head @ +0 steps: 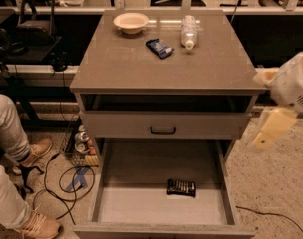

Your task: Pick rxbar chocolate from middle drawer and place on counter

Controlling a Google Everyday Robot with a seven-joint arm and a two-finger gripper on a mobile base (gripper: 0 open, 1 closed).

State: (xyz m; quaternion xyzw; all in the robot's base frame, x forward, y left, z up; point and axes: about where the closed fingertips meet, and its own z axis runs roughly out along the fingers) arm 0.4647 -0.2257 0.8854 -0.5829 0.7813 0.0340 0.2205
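The rxbar chocolate [181, 187], a dark bar with pale markings, lies flat on the pale floor of the open middle drawer [104, 183], right of centre and towards the front. The counter [141, 68] is the grey-brown top of the cabinet above it. My gripper [269, 130], pale yellow on a white arm, hangs in the air to the right of the cabinet. It is a little higher than the counter, well above and to the right of the bar, and holds nothing.
On the counter stand a pale bowl [130, 22], a blue wrapped packet [159, 48] and a clear bottle lying on its side [189, 31]. A person's legs and shoes [22, 158] and cables [67, 183] are on the floor at left.
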